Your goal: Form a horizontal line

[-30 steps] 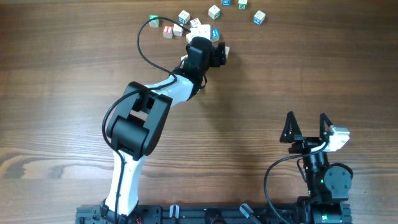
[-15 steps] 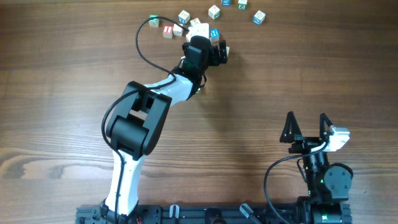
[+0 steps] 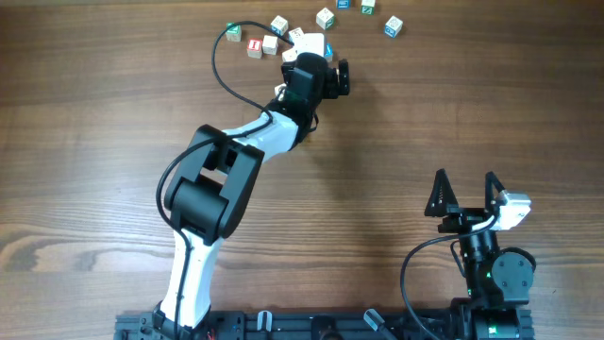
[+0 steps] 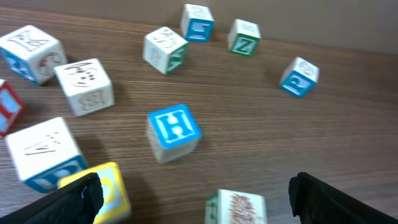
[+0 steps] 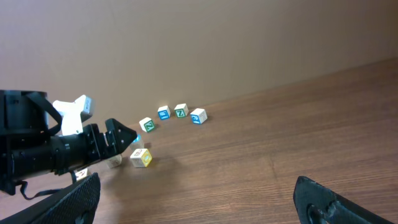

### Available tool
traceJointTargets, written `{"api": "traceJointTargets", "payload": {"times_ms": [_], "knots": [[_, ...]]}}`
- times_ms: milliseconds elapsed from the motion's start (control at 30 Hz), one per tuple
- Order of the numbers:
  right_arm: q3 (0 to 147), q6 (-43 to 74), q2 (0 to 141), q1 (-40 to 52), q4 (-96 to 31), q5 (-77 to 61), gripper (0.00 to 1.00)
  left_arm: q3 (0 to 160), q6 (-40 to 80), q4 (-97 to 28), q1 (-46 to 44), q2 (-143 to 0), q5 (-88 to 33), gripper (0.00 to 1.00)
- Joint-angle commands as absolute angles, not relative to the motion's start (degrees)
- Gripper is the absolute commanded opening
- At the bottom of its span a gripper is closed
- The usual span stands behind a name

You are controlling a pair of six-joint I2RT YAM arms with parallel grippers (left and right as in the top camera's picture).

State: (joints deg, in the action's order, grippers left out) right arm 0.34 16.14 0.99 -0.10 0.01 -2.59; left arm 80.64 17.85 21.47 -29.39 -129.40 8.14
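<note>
**Materials.** The table is brown board with a pronounced wood grain and a matt finish. All workpieces are small wooden cubes with square faces, slightly softened edges and printed letters. Most faces are pale, and the borders and letters are coloured.

**Horizontal line.** The horizontal line lies at the bottom edge of the left wrist view, between the fingers of the left gripper. Only 2 members can be identified with certainty. These are the yellow cube, partly behind the left-hand finger, and the green-marked cube, which is whitish on top. A bare strip of table separates them, so they are not edge to edge. Their common axis runs left to right across that view. A white cube lettered A sits just beside the yellow cube, offset toward the upper left and out of that axis.

**Grippers.** The left gripper is spread wide and grips nothing. The right gripper is well apart, at the lower right of the overhead view. Its fingers are splayed in a V with nothing between them.

**Visibility limits.** In the overhead view the left gripper hides the line. The frame edge cuts the yellow cube, the green-marked cube and a red cube. The left wrist view is slightly blurred, and the print on the green-marked cube is unreadable. Loose cubes H, Z and P lie farther off.
</note>
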Motion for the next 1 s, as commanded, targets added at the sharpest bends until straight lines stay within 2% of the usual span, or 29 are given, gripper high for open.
{"api": "traceJointTargets", "payload": {"times_ms": [0, 300, 567, 767, 967], "knots": [[0.3, 15.16, 0.58, -0.36, 0.1, -3.31, 1.0, 81.67, 16.69, 21.61, -30.94, -125.01, 9.08, 0.99], [0.3, 15.16, 0.58, -0.36, 0.12, -3.33, 1.0, 81.67, 16.69, 20.67, -30.52, -123.96, 9.17, 0.99], [0.3, 15.16, 0.58, -0.36, 0.12, -3.33, 1.0, 81.8, 16.69, 19.88, -30.37, -122.67, 14.46, 0.99], [0.3, 15.16, 0.58, -0.36, 0.12, -3.31, 1.0, 81.8, 16.8, 19.09, -29.61, -123.07, 14.48, 0.95], [0.3, 15.18, 0.58, -0.36, 0.12, -3.31, 1.0, 81.8, 16.91, 18.79, -27.92, -124.68, 14.46, 0.95]]}}
